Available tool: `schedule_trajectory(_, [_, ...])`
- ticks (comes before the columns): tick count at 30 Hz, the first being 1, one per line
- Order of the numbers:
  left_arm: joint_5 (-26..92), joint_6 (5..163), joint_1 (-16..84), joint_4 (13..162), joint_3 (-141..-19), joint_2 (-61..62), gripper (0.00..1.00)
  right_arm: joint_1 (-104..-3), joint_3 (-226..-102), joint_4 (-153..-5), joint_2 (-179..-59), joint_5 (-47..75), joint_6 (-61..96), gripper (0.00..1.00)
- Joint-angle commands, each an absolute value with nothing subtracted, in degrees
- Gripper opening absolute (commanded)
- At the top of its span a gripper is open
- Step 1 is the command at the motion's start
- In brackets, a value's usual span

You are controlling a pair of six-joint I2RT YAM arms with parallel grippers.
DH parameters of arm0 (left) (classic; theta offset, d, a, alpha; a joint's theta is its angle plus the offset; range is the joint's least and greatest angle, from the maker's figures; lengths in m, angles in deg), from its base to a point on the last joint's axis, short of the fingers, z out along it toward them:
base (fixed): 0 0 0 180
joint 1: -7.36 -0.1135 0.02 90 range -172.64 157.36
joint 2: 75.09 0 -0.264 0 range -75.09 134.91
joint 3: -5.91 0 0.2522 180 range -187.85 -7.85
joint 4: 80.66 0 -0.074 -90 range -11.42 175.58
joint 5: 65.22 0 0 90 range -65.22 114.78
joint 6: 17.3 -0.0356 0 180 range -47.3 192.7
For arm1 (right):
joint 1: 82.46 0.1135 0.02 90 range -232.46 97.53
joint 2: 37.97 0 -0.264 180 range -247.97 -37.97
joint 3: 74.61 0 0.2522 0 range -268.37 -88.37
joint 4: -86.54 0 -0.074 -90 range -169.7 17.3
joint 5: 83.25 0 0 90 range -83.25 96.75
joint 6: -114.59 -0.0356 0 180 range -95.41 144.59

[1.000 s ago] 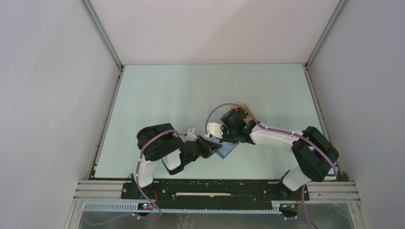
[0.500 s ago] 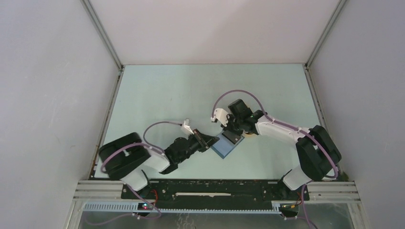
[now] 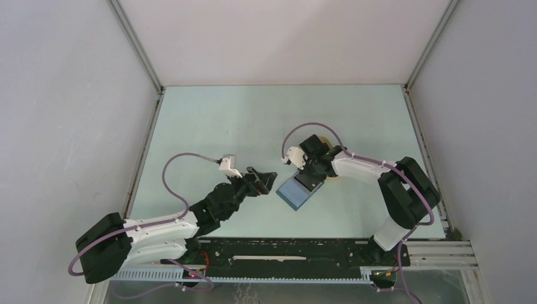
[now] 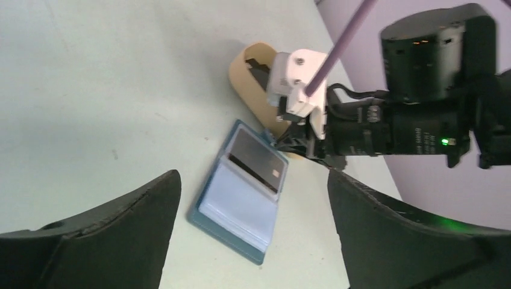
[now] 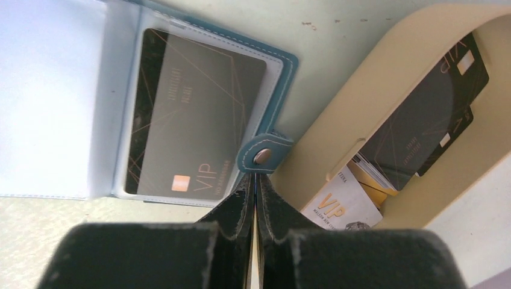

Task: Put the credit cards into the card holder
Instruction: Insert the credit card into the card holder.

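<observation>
The teal-blue card holder (image 5: 280, 66) lies open on the table, also seen from above (image 3: 292, 193). One dark grey credit card (image 5: 193, 120) sits in its clear pocket (image 4: 259, 162). My right gripper (image 5: 254, 176) is shut on the holder's snap-button tab (image 5: 263, 155) at its far-right edge. My left gripper (image 4: 253, 177) stands wide open a short way left of the card holder, with nothing between its fingers (image 3: 269, 179). More credit cards, black (image 5: 422, 114) and whitish (image 5: 337, 208), lie in the beige tray.
The beige oval tray (image 5: 337, 108) sits right next to the card holder's far edge, under my right wrist (image 4: 250, 72). White walls enclose the pale green table on three sides.
My left gripper has opened wide and drawn back left, away from the card holder. The right gripper stays shut at the holder's tab.
</observation>
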State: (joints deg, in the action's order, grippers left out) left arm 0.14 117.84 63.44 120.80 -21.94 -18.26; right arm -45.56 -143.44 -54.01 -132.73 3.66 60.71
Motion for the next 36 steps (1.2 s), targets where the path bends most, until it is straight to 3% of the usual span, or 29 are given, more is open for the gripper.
schedule_trajectory(1, [0.54, 115.75, 61.0, 118.96, -19.41, -18.38, 0.98, -45.73, -145.84, -53.18, -133.79, -0.51, 61.31, 0.08])
schedule_trajectory(4, [5.19, 115.85, 60.48, 121.09, -19.35, -16.64, 0.96, -45.79, -146.31, -51.86, -135.06, 0.88, 61.14, 0.08])
schedule_trajectory(11, [15.58, 117.99, 60.52, 131.23, -19.03, -8.35, 0.7, -46.08, -148.19, -46.4, -136.41, 11.56, 59.25, 0.07])
schedule_trajectory(21, [20.11, 125.86, 60.5, 140.03, -18.26, 0.23, 0.37, -45.42, -151.96, -39.68, -138.18, 27.76, 56.88, 0.07])
schedule_trajectory(30, [18.81, 130.96, 60.49, 133.67, -24.56, 7.71, 0.21, -47.09, -152.4, -40.95, -136.88, 25.67, 54.61, 0.07])
schedule_trajectory(36, [15.54, 128.72, 60.45, 124.61, -30.48, 10.08, 0.2, -47.41, -152.65, -41.6, -138.96, 24.25, 54.12, 0.07])
